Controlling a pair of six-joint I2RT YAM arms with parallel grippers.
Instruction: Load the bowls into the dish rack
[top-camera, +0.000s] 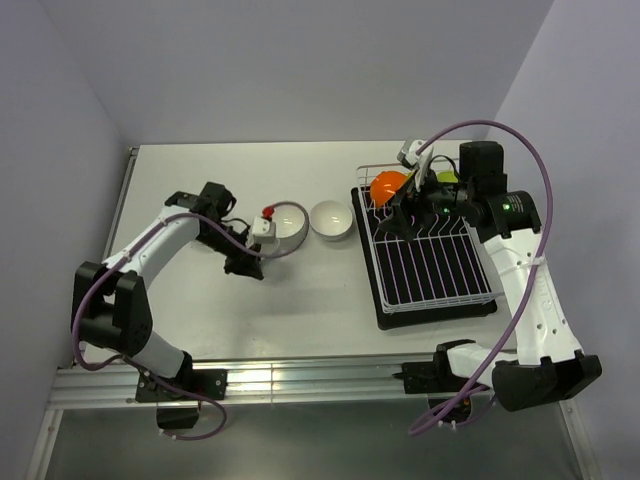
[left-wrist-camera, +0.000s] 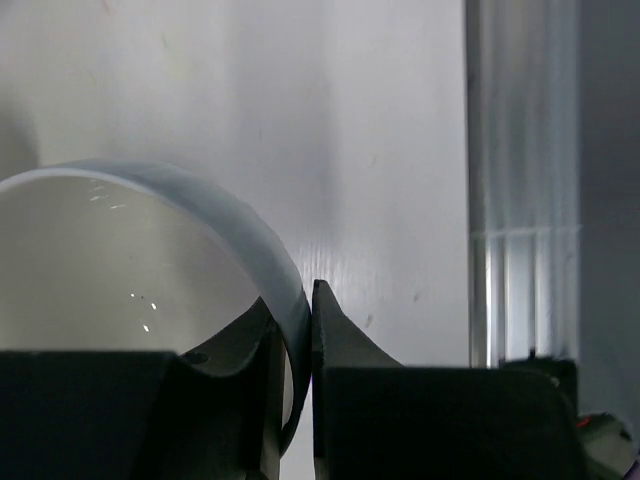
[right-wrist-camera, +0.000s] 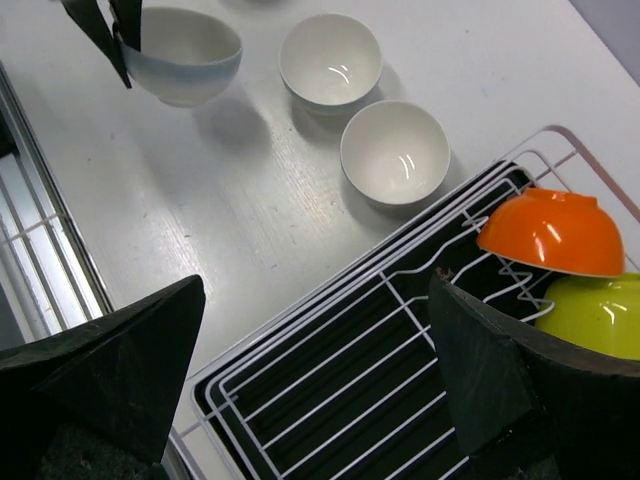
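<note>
My left gripper (left-wrist-camera: 294, 302) is shut on the rim of a white bowl (left-wrist-camera: 120, 260), one finger inside and one outside. In the right wrist view that bowl (right-wrist-camera: 185, 55) hangs above the table from the left fingers (right-wrist-camera: 105, 30). Two more white bowls (top-camera: 288, 224) (top-camera: 331, 220) sit on the table, also in the right wrist view (right-wrist-camera: 330, 60) (right-wrist-camera: 395, 150). The dish rack (top-camera: 430, 270) holds an orange bowl (top-camera: 388, 185) (right-wrist-camera: 550, 230) and a lime green bowl (top-camera: 447, 178) (right-wrist-camera: 600, 315) at its far end. My right gripper (right-wrist-camera: 315, 290) is open and empty above the rack's far left part.
A metal rail (top-camera: 300, 380) runs along the table's near edge, also seen in the left wrist view (left-wrist-camera: 510, 200). The left gripper (top-camera: 247, 262) hangs left of the two table bowls. Walls enclose the table at the back and both sides.
</note>
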